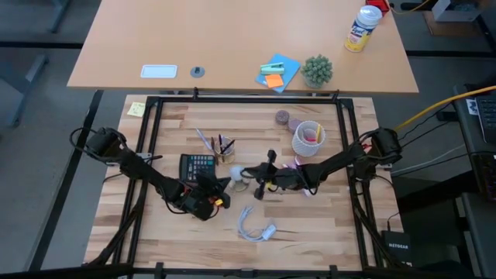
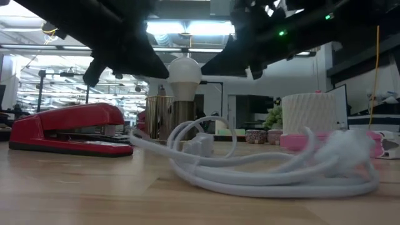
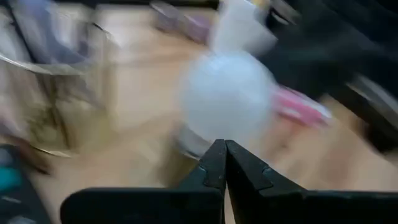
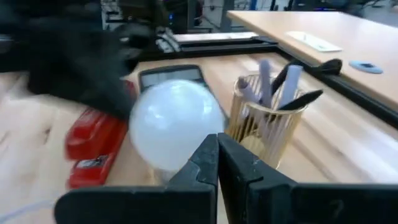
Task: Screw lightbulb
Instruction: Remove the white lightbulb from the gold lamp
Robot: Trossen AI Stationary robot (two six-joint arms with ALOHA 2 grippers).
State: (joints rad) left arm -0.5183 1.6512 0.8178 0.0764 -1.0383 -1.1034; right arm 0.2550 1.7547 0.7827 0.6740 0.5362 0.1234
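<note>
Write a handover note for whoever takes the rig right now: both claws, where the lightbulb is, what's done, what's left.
Left claw: shut, empty, tips just short of the lightbulb, mid-table by the calculator.
Right claw: shut, empty, close on the bulb's opposite side.
Lightbulb: upright at table centre, globe up, beside the gold pen holder; red stapler and white cable are nearby.
Done: both arms brought up to the bulb.
Left: grip it and screw it. Whether it is already seated in a socket cannot be told.
</note>
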